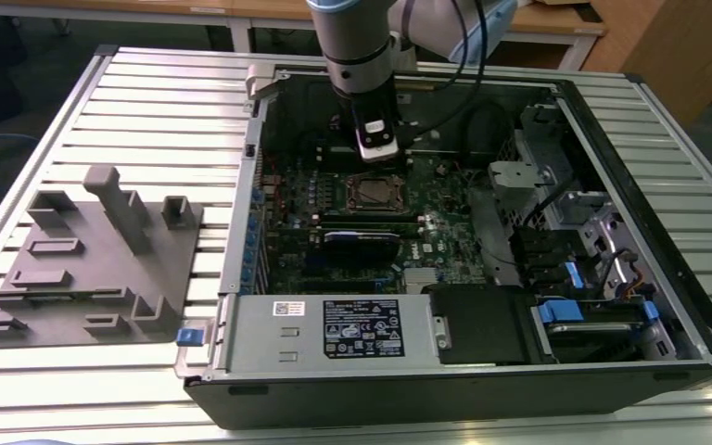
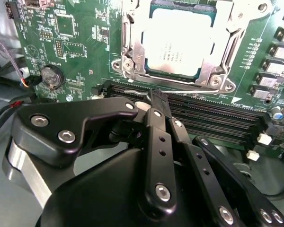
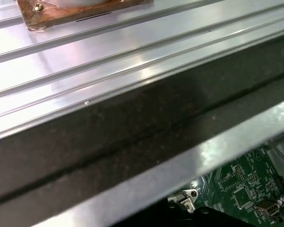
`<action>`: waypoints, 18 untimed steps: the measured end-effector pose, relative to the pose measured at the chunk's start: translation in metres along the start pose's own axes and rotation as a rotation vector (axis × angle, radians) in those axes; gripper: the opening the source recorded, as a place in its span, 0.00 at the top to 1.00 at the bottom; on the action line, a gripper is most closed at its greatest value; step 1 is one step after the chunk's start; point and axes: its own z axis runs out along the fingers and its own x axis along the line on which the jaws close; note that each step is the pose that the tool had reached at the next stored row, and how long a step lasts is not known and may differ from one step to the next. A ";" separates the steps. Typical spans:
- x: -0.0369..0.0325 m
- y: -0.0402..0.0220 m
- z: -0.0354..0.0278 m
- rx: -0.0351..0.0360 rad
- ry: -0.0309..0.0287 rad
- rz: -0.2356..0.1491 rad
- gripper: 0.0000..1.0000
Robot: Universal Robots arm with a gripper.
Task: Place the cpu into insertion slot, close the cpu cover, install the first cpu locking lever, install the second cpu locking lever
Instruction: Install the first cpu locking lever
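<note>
One end effector (image 2: 157, 97): black fingers together, empty.
Cpu (image 2: 176, 45): pale silvery square chip, seated just beyond the fingertips.
Cover (image 2: 221, 52): silvery metal frame, closed around it.

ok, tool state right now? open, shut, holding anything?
Tool: shut, fingers together and holding nothing, poised over the memory slots beside the cpu cover, with the cpu seated under it.

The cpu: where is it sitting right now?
In the second wrist view, the cpu lies in the insertion slot, framed by the cpu cover, just beyond the gripper.
</note>
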 end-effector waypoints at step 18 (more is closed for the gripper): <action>-0.0001 0.0021 0.0062 0.0251 -0.0222 0.066 0.89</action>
